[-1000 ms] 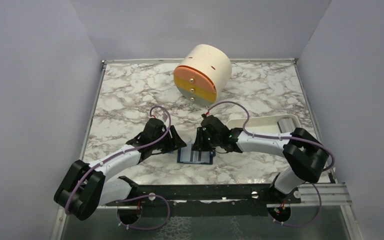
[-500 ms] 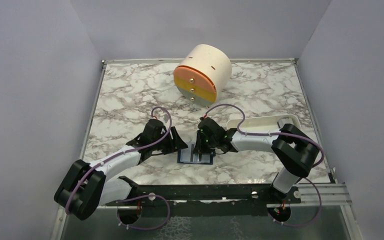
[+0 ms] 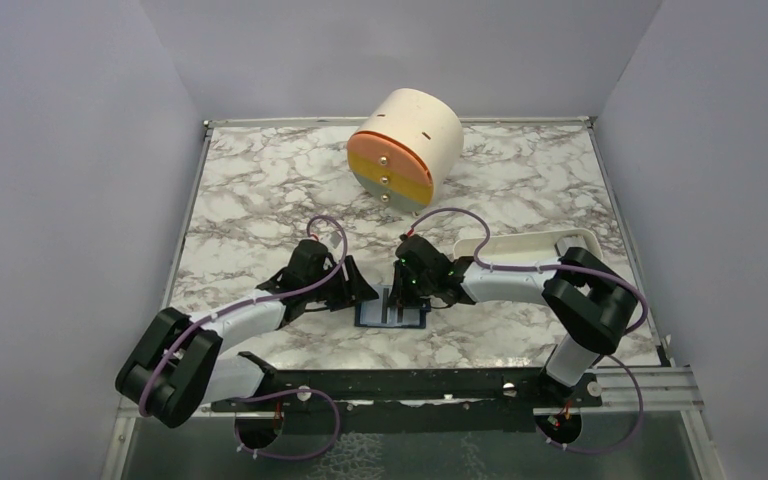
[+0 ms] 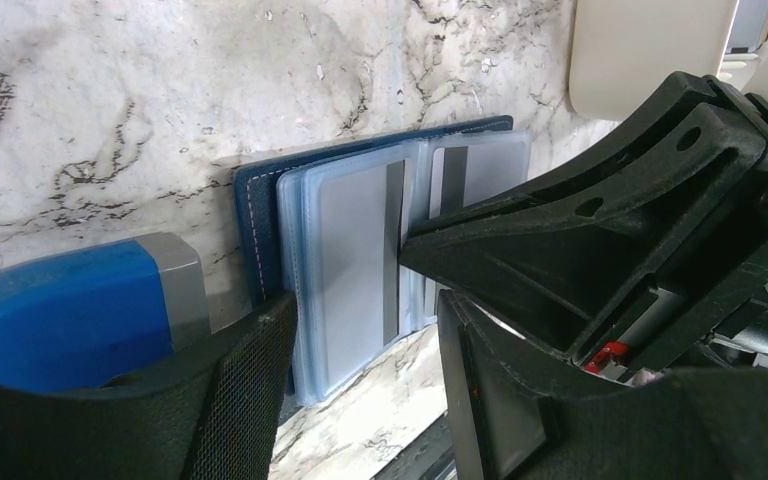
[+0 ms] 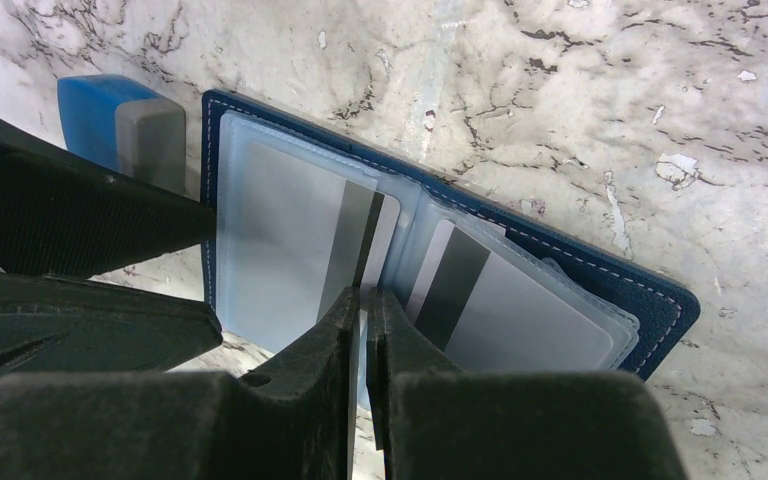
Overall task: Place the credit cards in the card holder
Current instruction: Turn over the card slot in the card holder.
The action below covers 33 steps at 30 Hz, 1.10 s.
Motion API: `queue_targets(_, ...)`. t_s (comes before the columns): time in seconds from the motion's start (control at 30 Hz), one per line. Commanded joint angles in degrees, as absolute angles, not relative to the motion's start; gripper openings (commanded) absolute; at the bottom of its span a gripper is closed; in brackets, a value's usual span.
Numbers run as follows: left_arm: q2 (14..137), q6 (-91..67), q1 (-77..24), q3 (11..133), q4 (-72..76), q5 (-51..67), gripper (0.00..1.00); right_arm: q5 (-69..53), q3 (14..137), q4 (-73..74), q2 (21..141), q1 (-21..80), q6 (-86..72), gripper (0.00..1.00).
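The card holder lies open on the marble table, navy outside with clear pale sleeves. In the right wrist view it holds two pale credit cards with dark stripes, one in the left half and one in the right half. My right gripper is shut at the fold, with no card standing between its fingers. My left gripper is open at the holder's left edge, one finger on each side of the left half.
A small bright blue block with a grey end lies just left of the holder. A white oblong tray stands to the right. A cream cylinder with orange and yellow drawer fronts stands at the back.
My right gripper has come down a little over the holder's fold. My left arm has edged forward slightly. The holder has stayed put.
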<state>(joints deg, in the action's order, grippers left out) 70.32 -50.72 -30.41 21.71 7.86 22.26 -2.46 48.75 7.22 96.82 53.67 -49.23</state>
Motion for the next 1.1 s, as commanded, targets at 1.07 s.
queue_targets(1.07, 69.4, -50.7, -30.3, 21.2, 9.9, 22.9, 0.56, -3.0, 50.5, 7.6, 97.2, 54.1, -48.3, 0.11)
